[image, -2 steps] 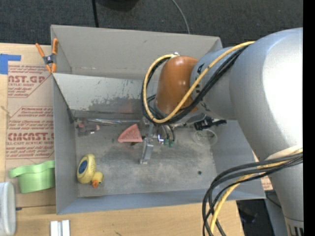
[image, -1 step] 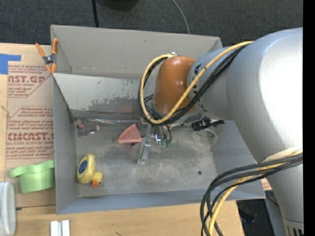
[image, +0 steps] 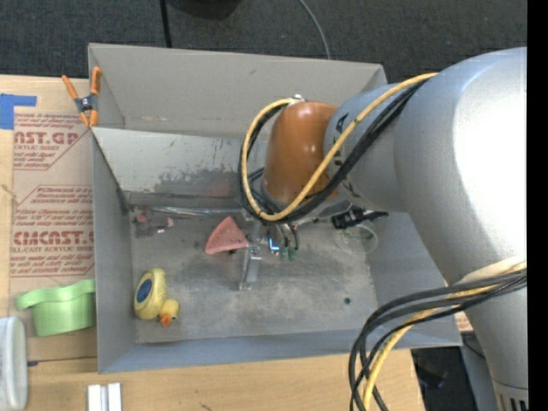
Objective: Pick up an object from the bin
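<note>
**A:** What sits closest, by the front wall of the bin point(image: 257, 348)?

**B:** A yellow rubber duck point(image: 154, 296), down in the left front corner. Its orange end points toward the front wall. It is well apart from everything else.

**A:** And the gripper point(image: 248, 274)?

**B:** Further in, about the middle of the floor. It hangs low from the wrist with its tip at or just above the grey metal. Whether it is spread or pressed together, I cannot tell from this angle.

**A:** Which thing is it nearest to?

**B:** A pink wedge point(image: 225, 238), roughly triangular, lying flat on the floor. It is just left of the gripper and a little further back. The two are close, but I cannot tell whether they touch.

**A:** Above that?

**B:** The orange cover point(image: 295, 157) on the wrist, with yellow and black cables point(image: 250, 157) looping round it. The big silver arm point(image: 462, 187) reaches in from the right.

**A:** Anything at the back?

**B:** A small dark thing point(image: 147, 221) at the foot of the far wall, on the left. It is too small to make out.
</note>
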Robot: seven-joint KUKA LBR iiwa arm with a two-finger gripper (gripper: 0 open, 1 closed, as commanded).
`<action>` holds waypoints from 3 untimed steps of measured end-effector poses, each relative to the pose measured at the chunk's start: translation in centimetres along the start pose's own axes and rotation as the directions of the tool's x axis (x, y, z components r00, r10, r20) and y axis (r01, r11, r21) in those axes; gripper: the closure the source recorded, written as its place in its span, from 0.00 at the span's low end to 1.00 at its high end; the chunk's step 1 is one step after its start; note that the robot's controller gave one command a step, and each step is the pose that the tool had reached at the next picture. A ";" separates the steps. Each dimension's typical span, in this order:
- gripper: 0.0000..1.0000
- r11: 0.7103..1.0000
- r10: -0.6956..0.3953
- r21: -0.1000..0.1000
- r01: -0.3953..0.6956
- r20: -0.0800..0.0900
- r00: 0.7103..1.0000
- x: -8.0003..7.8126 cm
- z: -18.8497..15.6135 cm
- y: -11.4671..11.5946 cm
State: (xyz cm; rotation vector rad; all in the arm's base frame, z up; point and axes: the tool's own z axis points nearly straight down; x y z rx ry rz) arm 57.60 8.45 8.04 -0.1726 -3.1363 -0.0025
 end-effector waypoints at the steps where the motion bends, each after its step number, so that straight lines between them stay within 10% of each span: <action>1: 0.00 0.999 -0.038 -0.001 0.038 0.005 0.999 0.2 0.5 3.2; 2: 1.00 0.999 -0.036 -0.001 0.036 0.002 0.999 -0.1 1.1 4.7; 3: 1.00 0.999 -0.036 0.000 0.036 0.002 0.999 -0.1 1.1 4.7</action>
